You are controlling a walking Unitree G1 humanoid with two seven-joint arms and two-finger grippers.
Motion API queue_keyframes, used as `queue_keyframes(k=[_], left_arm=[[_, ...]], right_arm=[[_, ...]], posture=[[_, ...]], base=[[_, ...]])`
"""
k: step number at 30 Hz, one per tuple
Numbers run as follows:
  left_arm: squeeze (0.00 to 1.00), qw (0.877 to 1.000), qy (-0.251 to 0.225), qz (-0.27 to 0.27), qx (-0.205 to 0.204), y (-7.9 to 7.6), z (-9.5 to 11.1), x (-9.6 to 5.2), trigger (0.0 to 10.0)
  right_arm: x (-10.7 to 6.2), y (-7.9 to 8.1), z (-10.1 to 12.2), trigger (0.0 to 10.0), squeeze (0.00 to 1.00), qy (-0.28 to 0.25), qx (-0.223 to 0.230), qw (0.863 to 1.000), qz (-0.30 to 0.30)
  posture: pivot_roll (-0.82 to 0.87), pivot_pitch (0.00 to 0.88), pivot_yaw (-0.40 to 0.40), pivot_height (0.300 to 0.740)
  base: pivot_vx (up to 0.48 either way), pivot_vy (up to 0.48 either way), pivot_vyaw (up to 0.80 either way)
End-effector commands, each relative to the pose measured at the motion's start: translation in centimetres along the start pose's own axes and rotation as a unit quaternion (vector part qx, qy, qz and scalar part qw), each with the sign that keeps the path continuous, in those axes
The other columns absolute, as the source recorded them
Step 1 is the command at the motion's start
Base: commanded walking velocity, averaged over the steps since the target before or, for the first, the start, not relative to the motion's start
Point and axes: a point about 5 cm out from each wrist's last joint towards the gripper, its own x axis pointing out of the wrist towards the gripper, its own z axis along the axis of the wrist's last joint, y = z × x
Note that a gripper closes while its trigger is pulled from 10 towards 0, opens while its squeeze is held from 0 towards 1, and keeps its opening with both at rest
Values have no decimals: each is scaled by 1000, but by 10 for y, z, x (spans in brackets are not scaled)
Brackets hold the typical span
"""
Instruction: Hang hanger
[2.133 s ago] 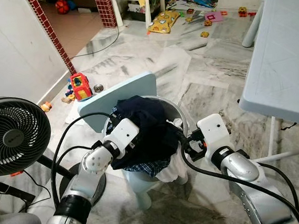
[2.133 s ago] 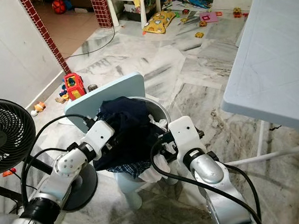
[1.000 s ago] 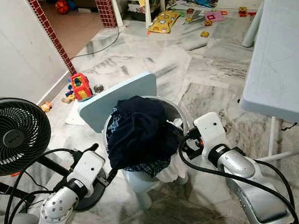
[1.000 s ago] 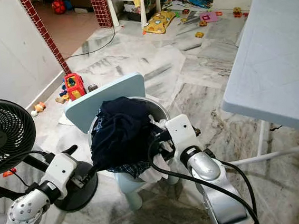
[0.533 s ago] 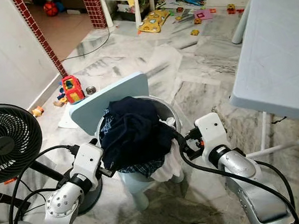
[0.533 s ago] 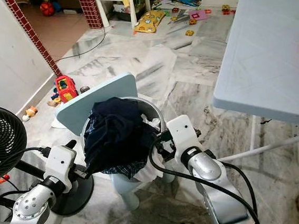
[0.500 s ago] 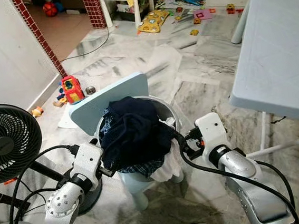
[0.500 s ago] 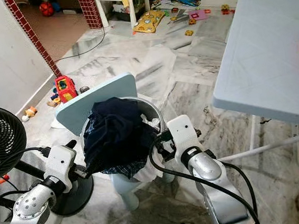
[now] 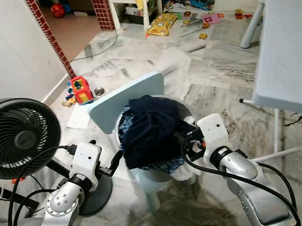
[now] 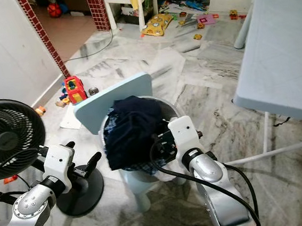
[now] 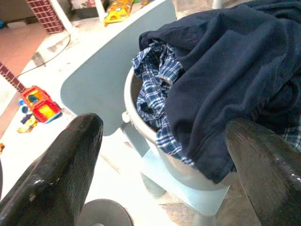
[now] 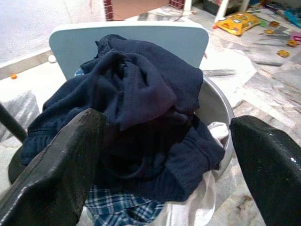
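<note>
A grey round basket (image 9: pixel 185 109) stands on a pale blue child's chair (image 9: pixel 123 100). It is heaped with a dark navy garment (image 9: pixel 152 126) over blue plaid cloth (image 11: pixel 153 94) and white cloth. My left gripper (image 9: pixel 116 160) is open, low at the basket's left side and a little apart from it; the left wrist view looks between its fingers (image 11: pixel 70 155) at the pile. My right gripper (image 10: pixel 161 138) is open at the basket's right rim, close to the navy garment (image 12: pixel 136 89). I can make out no hanger.
A black floor fan (image 9: pixel 17 137) on a round base (image 9: pixel 97 195) stands close on my left. A pale blue table (image 9: pixel 290 62) with white legs is on the right. A red toy truck (image 9: pixel 81 89) and other toys litter the marble floor beyond; a brick column (image 9: pixel 47 35) edges the wall.
The camera has turned slightly left. My left gripper, which two seconds ago lay on the clothes pile, has drawn back to the basket's left side. The right gripper stays at the rim.
</note>
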Motion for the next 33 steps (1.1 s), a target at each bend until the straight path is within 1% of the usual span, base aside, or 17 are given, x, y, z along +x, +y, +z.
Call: queue_keyframes(k=[1, 5, 7, 10, 11, 14, 17, 19, 33], left_arm=[[0, 1000, 3, 2, 0, 1, 1, 1, 10000], [0, 1000, -3, 1, -5, 0, 2, 2, 10000], [0, 999, -18, -2, -28, -1, 6, 2, 10000], [0, 999, -25, -2, -30, -2, 9, 3, 10000], [0, 998, -29, 8, -51, -2, 10, 4, 10000], [0, 996, -35, 17, -74, -1, 12, 6, 10000], [0, 996, -36, 21, -74, -1, 12, 7, 10000], [0, 996, -37, 22, -84, -2, 12, 8, 10000], [0, 995, -32, 28, -95, -3, 11, 9, 10000]], right_arm=[[0, 0, -3, 10000, 0, 7, 3, 1000, 3], [0, 0, -2, 10000, 0, 7, 2, 1000, 3], [0, -1, -2, 10000, 0, 7, 1, 1000, 2], [1, -1, -2, 10000, 0, 6, 1, 1000, 2], [1, -2, -2, 10000, 0, 6, 1, 1000, 1], [1, -2, -2, 10000, 0, 6, 0, 1000, 1], [1, -3, -2, 10000, 0, 6, -1, 1000, 1], [0, -3, -2, 10000, 0, 6, -1, 1000, 0], [-1, -4, -3, 10000, 0, 8, -4, 1000, 2]], posture=[[-107, 129, 82, 740], [-108, 126, 82, 740], [-110, 124, 79, 740], [-110, 122, 79, 740], [-112, 120, 78, 740], [-114, 118, 77, 740], [-116, 115, 76, 740], [-117, 114, 75, 740], [-121, 111, 69, 740]], base=[[0, 401, 0], [0, 99, 0], [0, 0, 0], [0, 0, 0], [0, 0, 0], [0, 0, 0], [84, 0, 0], [321, 0, 0], [335, 0, 0]])
